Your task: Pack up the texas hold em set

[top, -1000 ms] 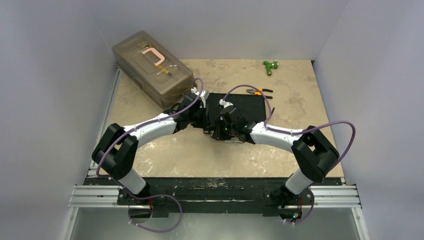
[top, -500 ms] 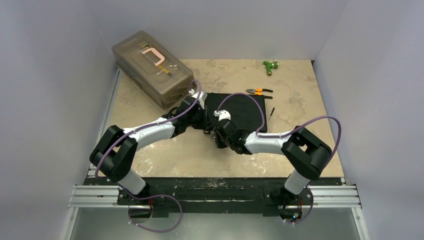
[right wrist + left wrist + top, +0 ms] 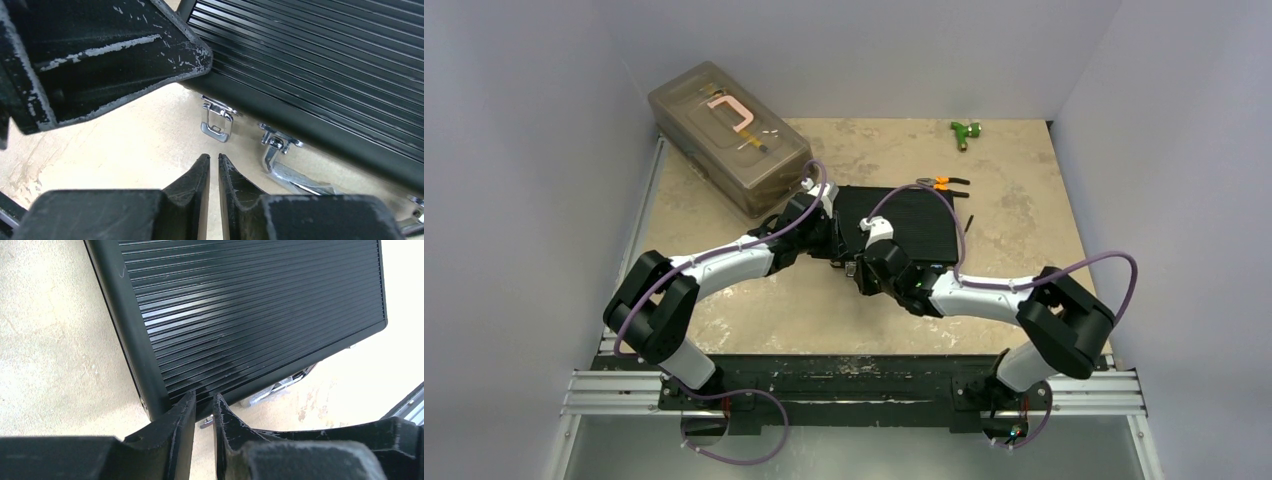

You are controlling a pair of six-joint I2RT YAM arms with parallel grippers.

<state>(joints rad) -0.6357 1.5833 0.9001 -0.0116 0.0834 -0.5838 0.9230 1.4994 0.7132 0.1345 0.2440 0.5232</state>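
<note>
Case [image 3: 250,315]: black, ribbed, lid down.
Latch [image 3: 216,121]: silver, shiny.
Left gripper [image 3: 204,407]: nearly closed, empty, at case corner.
Right gripper [image 3: 214,165]: nearly closed, empty, near latch.

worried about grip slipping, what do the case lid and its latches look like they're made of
Case lid: likely hard plastic or thin coated metal. It is glossy black and ribbed, and it reflects light in streaks. Latch: polished, chromed metal, judging by its mirror shine.
</note>
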